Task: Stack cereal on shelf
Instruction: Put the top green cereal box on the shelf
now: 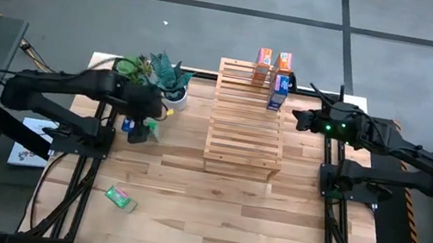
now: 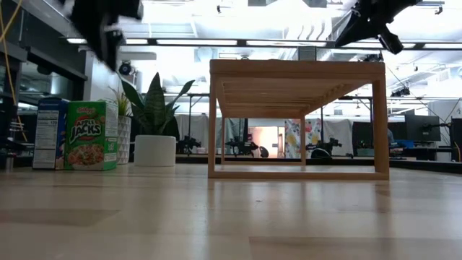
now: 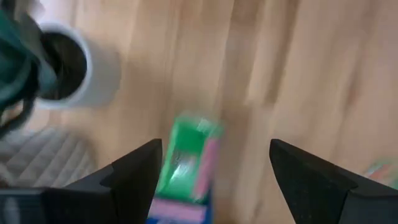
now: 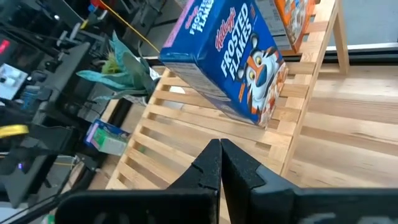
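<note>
The shelf (image 1: 247,118) stands mid-table. Two orange cereal boxes (image 1: 262,66) stand upright at its far end, and a blue one (image 4: 224,53) stands on the slats near its right edge. Left of the shelf, a green box (image 2: 90,135) and a blue box (image 2: 49,133) stand side by side on the table. My left gripper (image 3: 214,174) hangs open above them, pointing down, with the green box's top (image 3: 189,158) below the gap. My right gripper (image 4: 221,158) is shut and holds nothing. It hovers off the shelf's right side, near the blue box.
Potted plants (image 1: 163,74) crowd the far left, with a white pot (image 3: 68,65) close by my left gripper. Another green box (image 1: 121,198) stands upright near the table's front left. Bare tabletop (image 1: 227,219) stretches in front of the shelf.
</note>
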Robot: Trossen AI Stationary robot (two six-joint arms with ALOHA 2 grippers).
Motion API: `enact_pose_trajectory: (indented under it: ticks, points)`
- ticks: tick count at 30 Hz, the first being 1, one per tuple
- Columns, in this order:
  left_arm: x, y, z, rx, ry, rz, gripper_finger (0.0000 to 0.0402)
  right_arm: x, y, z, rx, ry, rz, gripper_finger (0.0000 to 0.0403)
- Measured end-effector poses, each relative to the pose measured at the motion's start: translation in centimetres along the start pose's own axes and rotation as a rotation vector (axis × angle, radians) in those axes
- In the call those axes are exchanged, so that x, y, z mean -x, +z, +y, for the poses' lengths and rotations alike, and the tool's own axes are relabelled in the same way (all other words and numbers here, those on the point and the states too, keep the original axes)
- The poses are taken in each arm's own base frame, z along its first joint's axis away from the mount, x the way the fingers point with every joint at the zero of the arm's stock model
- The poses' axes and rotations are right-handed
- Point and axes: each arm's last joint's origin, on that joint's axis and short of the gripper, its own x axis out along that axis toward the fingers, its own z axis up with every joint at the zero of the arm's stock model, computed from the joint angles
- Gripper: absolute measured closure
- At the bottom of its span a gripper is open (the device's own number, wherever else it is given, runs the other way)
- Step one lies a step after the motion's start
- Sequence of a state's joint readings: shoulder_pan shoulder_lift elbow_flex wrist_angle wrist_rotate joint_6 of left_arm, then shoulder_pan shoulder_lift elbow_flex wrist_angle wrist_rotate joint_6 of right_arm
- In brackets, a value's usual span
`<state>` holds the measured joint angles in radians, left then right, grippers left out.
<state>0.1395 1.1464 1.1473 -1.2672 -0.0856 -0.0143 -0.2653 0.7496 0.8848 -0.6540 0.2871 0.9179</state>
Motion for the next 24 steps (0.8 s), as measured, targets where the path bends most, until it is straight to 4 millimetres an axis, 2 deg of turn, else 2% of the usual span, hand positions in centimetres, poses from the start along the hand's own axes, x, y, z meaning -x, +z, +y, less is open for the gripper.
enact_pose_trajectory:
  ticks: [5, 8, 13, 19, 24]
  points:
    - [-3.9, -0.8, -0.1, -0.166, 0.022, 0.156, 0.0112, -0.6, -0.1, 0.1, 0.009, -0.019, 0.015, 0.0402]
    - [-5.6, -1.4, -0.1, -0.187, 0.035, 0.174, 0.0112, -0.9, -0.2, 0.2, 0.012, -0.028, 0.022, 0.0402]
    - [-6.8, -2.2, 0.1, -0.195, 0.095, 0.162, 0.0112, -1.3, -0.3, 0.2, 0.025, -0.04, 0.033, 0.0402]
    - [-8.3, -3.1, -0.1, -0.248, 0.064, 0.196, 0.0112, -1.5, -0.4, 0.3, 0.028, -0.048, 0.037, 0.0402]
    - [-9.6, -3.4, -0.3, -0.21, 0.054, 0.188, 0.0113, -1.5, -0.4, 0.3, 0.027, -0.047, 0.036, 0.0402]
